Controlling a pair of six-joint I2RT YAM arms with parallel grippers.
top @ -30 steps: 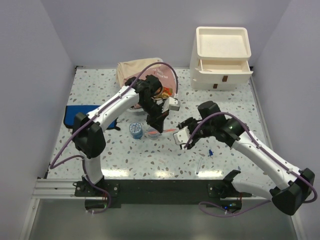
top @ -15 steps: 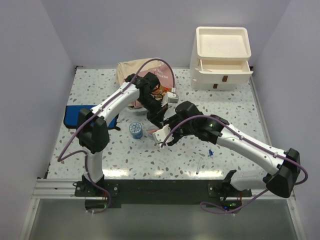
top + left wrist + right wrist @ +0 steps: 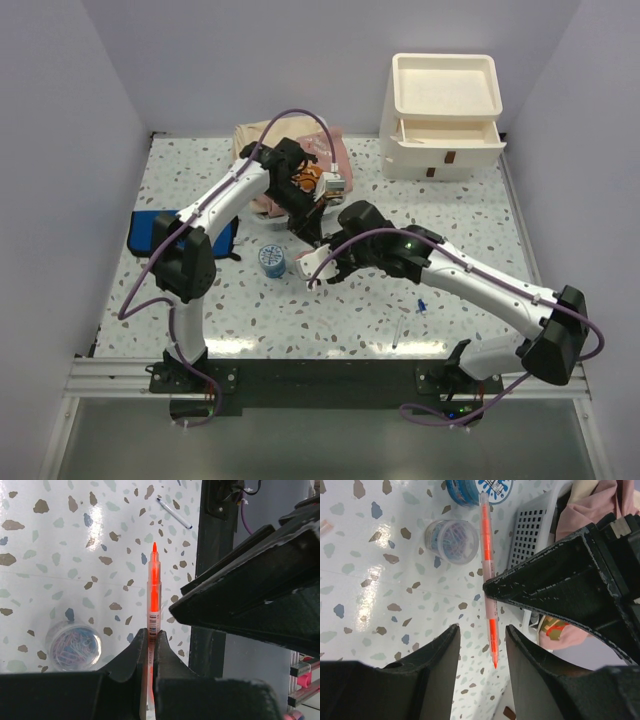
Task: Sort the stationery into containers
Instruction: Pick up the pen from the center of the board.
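Observation:
My left gripper is shut on an orange pen and holds it above the table, tip pointing away. In the right wrist view the pen hangs with its tip between the jaws of my open right gripper, touching neither. In the top view the left gripper and the right gripper meet at the table's middle. A tiny clear cup of paper clips and a blue round tub sit below. The cream drawer unit stands at the back right, its upper drawer open.
A basket of pink and beige clothes sits behind the left gripper. A blue pouch lies at the left edge. A white pen and a small blue item lie near the front.
My right arm has swung left across the table until its open jaws came around the pen's tip. My left gripper has drawn back slightly, still holding the pen.

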